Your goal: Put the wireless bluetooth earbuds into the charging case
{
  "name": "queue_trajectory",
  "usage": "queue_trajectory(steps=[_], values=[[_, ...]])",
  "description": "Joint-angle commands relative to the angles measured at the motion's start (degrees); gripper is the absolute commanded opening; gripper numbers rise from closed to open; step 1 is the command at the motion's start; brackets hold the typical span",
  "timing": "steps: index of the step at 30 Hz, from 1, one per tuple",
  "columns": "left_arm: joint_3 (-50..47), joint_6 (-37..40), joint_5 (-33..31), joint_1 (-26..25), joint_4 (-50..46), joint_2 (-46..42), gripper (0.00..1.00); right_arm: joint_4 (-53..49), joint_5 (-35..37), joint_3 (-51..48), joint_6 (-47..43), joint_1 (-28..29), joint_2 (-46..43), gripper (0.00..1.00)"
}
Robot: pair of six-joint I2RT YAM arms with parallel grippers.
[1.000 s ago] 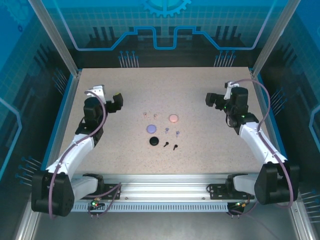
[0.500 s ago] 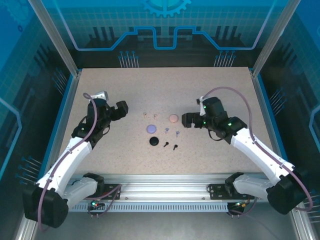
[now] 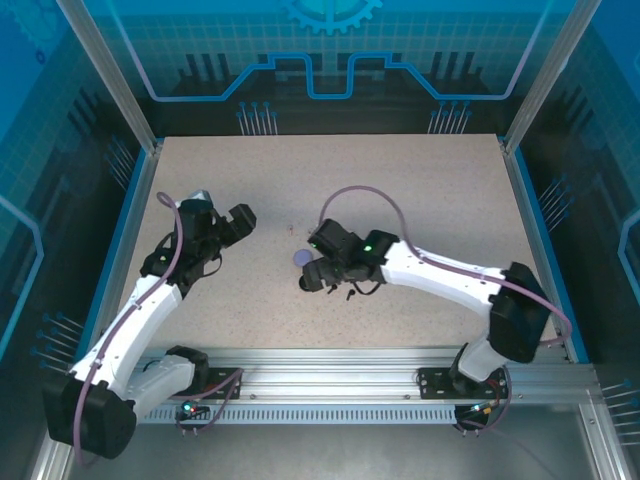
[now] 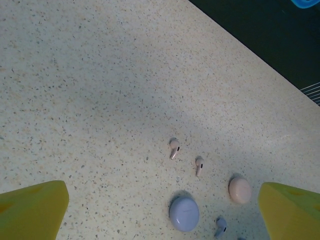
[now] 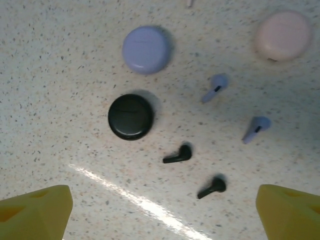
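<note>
Hovering low over the cluster at the centre of the overhead view, the right end effector [image 5: 162,215] is spread wide and empty, its arm stretched in from the lower right, so this looks like the approach to a first pick. Two black earbuds [image 5: 177,155] lie loose on the tabletop [image 5: 60,75] just beside the black case [image 5: 131,116], which looks closed, so the next move calls for opening it or a fine pinch. At mid-left, the left end effector [image 3: 238,222] waits released, arm bent, well apart.
</note>
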Motion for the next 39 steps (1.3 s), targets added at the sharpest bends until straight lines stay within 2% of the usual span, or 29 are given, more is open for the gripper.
queue_trajectory(steps=[1, 9, 17, 29, 39], values=[[-0.75, -3.31, 1.62, 0.69, -0.96, -0.36, 0.99, -4.49, -0.81, 5.62, 1.03, 1.24, 5.28, 0.94], [-2.58, -8.38, 2.83, 8.78, -1.26, -3.68, 0.99, -7.52, -4.31, 13.93, 1.34, 1.62, 15.88, 0.88], [-3.74, -9.60, 9.03, 16.01, -0.65, -2.12, 0.99, -8.35, -5.13, 15.74, 2.82, 0.96, 21.16, 0.84], [-6.55, -9.38, 10.43, 16.76, 2.07, -1.71, 0.99, -7.63, -6.42, 19.52, 2.53, 0.47, 26.69, 0.77], [-7.19, -10.43, 11.31, 16.76, 3.06, -1.71, 0.99, -9.04, -4.74, 22.20, 3.88, -0.13, 29.91, 0.72]])
